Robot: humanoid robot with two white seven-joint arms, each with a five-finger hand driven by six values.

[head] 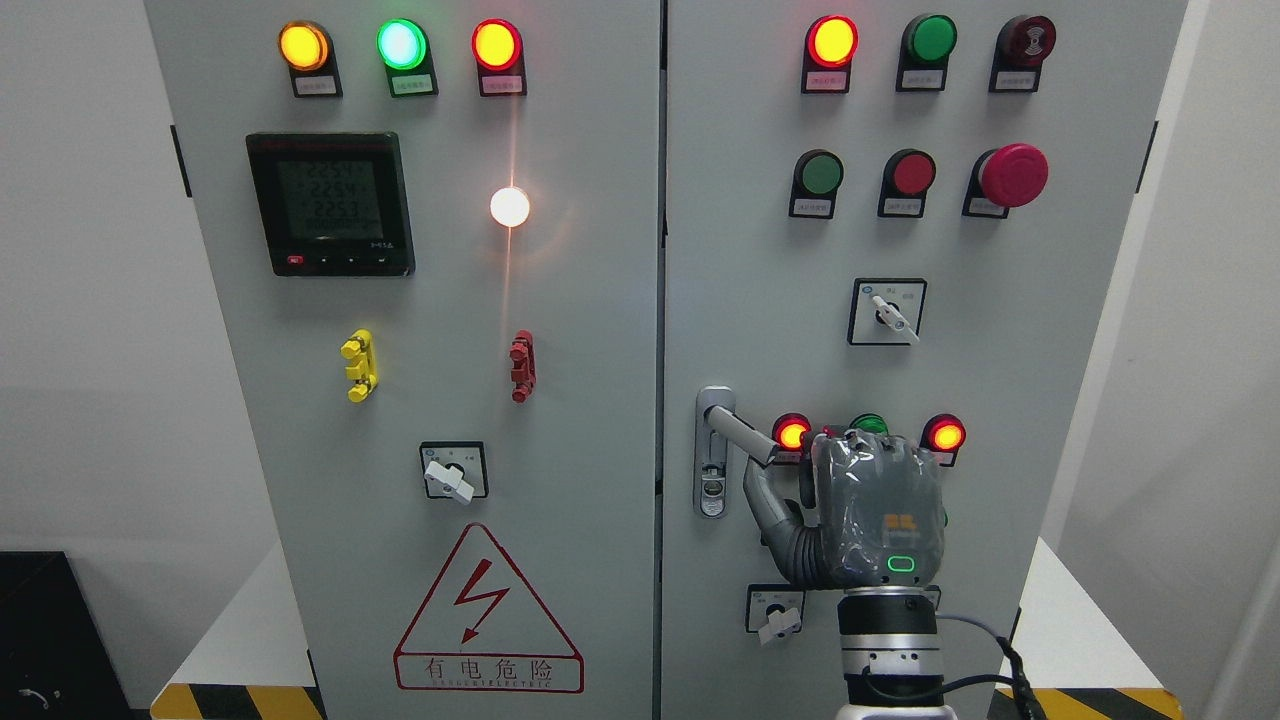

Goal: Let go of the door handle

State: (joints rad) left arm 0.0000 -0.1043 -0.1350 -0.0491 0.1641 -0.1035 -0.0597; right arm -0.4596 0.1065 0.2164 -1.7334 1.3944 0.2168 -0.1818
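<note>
Grey steel cabinet [600, 400] with two doors, seen from the head camera. Right door: the door handle [738, 432], a silver lever, swings out from its lock plate [712, 470] near the door's left edge and points down to the right. The right hand [868, 510], its arm entering from the bottom edge right of the middle, is raised in front of the lower right door with its back to the camera; the thumb [768, 500] reaches up just beside the lever's free end, but whether it touches, and whether the other fingers are curled or spread, cannot be told. Lit red lamps [792, 432] show on either side of the hand, with a rotary switch [775, 612] below. Left door: digital meter [330, 204], three lit indicator lamps [401, 44] along the top, and a red triangular warning label [488, 612] at the bottom
</note>
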